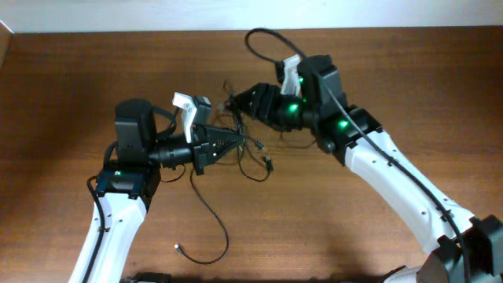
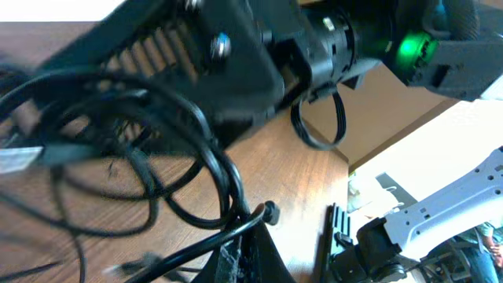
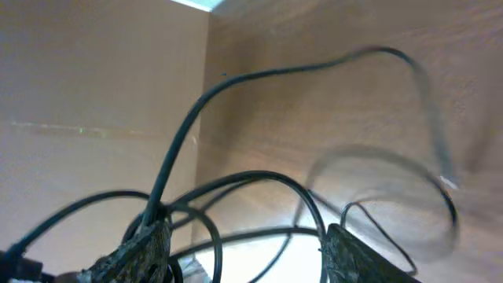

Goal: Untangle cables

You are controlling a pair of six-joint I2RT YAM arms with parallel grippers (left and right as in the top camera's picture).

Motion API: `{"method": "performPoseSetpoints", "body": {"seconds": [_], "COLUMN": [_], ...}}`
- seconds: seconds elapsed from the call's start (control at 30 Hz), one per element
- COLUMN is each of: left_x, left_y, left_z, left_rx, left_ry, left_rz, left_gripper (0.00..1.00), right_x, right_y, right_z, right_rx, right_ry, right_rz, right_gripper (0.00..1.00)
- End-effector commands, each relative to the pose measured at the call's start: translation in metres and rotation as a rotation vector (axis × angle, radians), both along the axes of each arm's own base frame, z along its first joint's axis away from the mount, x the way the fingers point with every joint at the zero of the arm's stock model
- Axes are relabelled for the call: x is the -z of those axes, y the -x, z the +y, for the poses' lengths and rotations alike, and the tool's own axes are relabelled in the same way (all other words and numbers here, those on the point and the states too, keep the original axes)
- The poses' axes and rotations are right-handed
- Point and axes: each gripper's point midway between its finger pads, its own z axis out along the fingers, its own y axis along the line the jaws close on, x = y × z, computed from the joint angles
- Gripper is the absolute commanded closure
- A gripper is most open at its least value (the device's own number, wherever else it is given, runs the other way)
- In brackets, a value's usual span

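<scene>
Closest to the lens in the right wrist view were the right gripper's (image 3: pixel 245 236) two fingertips (image 3: pixel 153 236). They stood well apart, so it was released with nothing pinched. The cables (image 3: pixel 236 185) looped loosely across the gap, and one strand arched up over the wooden table (image 3: pixel 354 102).

Left wrist view: the left gripper (image 2: pixel 244 255) sat at the bottom edge, clenched. A strand ran right into its tips, so it looked like it was nipping one cord, but that corner was dark and blurry and I wouldn't swear to it. Loops were bunched just beyond it, with a small plug end (image 2: pixel 269 212) beside the fingers. The right arm (image 2: pixel 236 63) loomed behind.

Overhead: the knot hung in the air between the two grippers, and both noses were poked into it. One long strand trailed off toward the near edge and ended in another plug (image 1: pixel 179 248).

My take on handling: these cords seemed feather-light, floppy and thin enough to slip out of a lazy pinch. I'd take hold of a single free strand just outside the clump, or right behind a plug. Yanking the clump itself would probably just tighten it.
</scene>
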Motion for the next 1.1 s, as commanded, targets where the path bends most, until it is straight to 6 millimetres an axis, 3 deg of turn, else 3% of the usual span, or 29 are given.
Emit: {"method": "performPoseSetpoints", "body": {"seconds": [0.0, 0.03, 0.07, 0.17, 0.23, 0.37, 0.43, 0.5, 0.6, 0.73, 0.77, 0.87, 0.97, 1.07], "left_x": [-0.014, -0.02, -0.027, -0.042, -0.041, -0.039, -0.026, 0.015, 0.065, 0.111, 0.13, 0.181, 0.183, 0.164], "left_y": [0.002, 0.005, 0.008, 0.011, 0.003, -0.01, -0.014, -0.029, -0.036, -0.036, -0.038, -0.046, -0.043, -0.038], "left_z": [0.0, 0.001, 0.002, 0.016, 0.033, 0.059, 0.056, 0.049, 0.023, -0.015, -0.023, -0.021, -0.034, -0.043], "left_rx": [0.038, 0.063, 0.093, 0.132, 0.076, -0.018, -0.046, -0.153, -0.162, -0.113, -0.135, -0.322, -0.322, -0.265], "left_ry": [0.023, 0.043, 0.065, 0.109, 0.107, 0.098, 0.089, 0.0, -0.11, -0.197, -0.237, -0.357, -0.336, -0.283], "left_rz": [-0.064, -0.089, -0.123, -0.196, -0.188, -0.181, -0.102, 0.048, 0.154, 0.248, 0.303, 0.512, 0.557, 0.536], "left_gripper": [1.0, 1.0, 1.0, 1.0, 1.0, 1.0, 1.0, 1.0, 1.0, 1.0, 1.0, 1.0, 1.0, 1.0], "right_x": [0.046, 0.062, 0.083, 0.124, 0.146, 0.154, 0.146, 0.127, 0.089, 0.027, 0.013, -0.012, -0.018, -0.017], "right_y": [0.01, 0.01, 0.011, 0.002, -0.009, -0.011, -0.007, 0.001, 0.016, 0.046, 0.056, 0.091, 0.129, 0.146], "right_z": [0.012, 0.011, 0.01, -0.013, -0.058, -0.148, -0.18, -0.202, -0.215, -0.222, -0.224, -0.231, -0.238, -0.242], "right_rx": [-0.018, -0.03, -0.047, -0.044, 0.066, 0.261, 0.299, 0.337, 0.372, 0.417, 0.426, 0.438, 0.43, 0.423], "right_ry": [0.102, 0.136, 0.179, 0.314, 0.485, 0.695, 0.709, 0.689, 0.667, 0.614, 0.6, 0.583, 0.593, 0.604], "right_rz": [0.082, 0.102, 0.13, 0.136, 0.164, 0.267, 0.304, 0.321, 0.268, 0.139, 0.109, 0.071, 0.094, 0.117], "right_gripper": [0.77, 0.9, 0.96, 0.96, 0.96, 0.96, 0.96, 0.96, 0.96, 0.96, 0.96, 0.89, 0.83, 0.57]}}
